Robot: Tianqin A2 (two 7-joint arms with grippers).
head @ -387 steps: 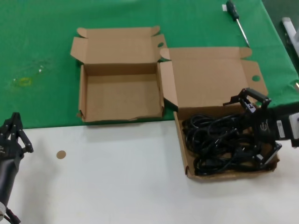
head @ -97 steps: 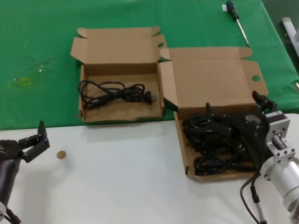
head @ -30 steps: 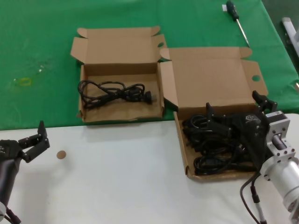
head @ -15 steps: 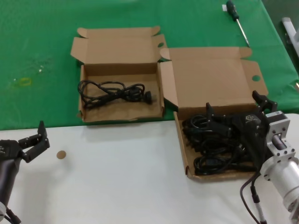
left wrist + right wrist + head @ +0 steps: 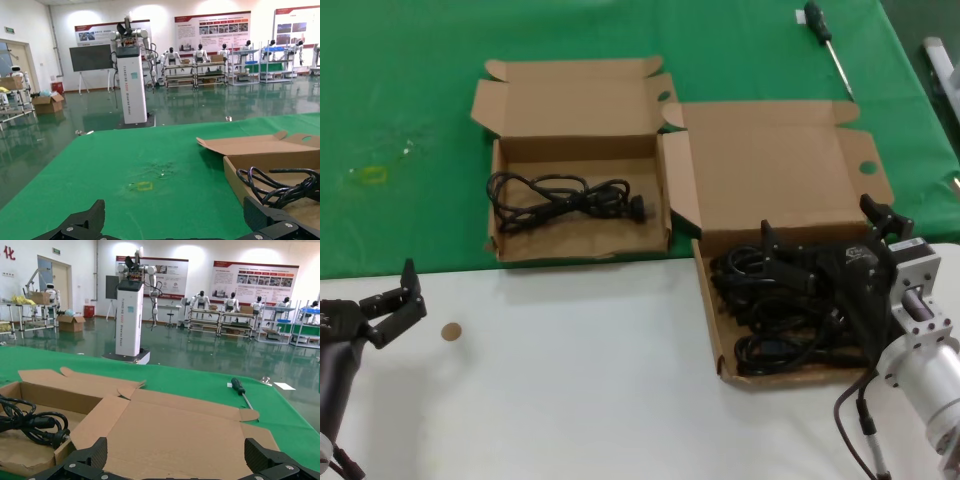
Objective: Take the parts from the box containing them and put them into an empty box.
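**One cord moved, the tangle still under the right gripper**

One black cord bundle [image 5: 563, 199] lies in the narrower box [image 5: 578, 245], its long axis running across the box floor from side wall to side wall. The remaining cords [image 5: 770, 310] form a loose tangle in the wider box [image 5: 712, 330], which sits at the table's right, touching the narrower box at its lid corner. The right gripper [image 5: 818, 250] hangs directly over this tangle with its fingers spread wide and nothing between them; the cords lie below the gripper's body while the fingertips point forward towards the lid, so the gripper would have to tilt down before it could pick a cord. The left gripper [image 5: 388, 300] is parked over the white table near the robot's left, fingers likewise apart and empty, well apart from both boxes. By position, the right arm is clearly the nearer one for the next pick. A dark-handled screwdriver [image 5: 827, 47] rests on the green cloth beyond the wider box's lid.
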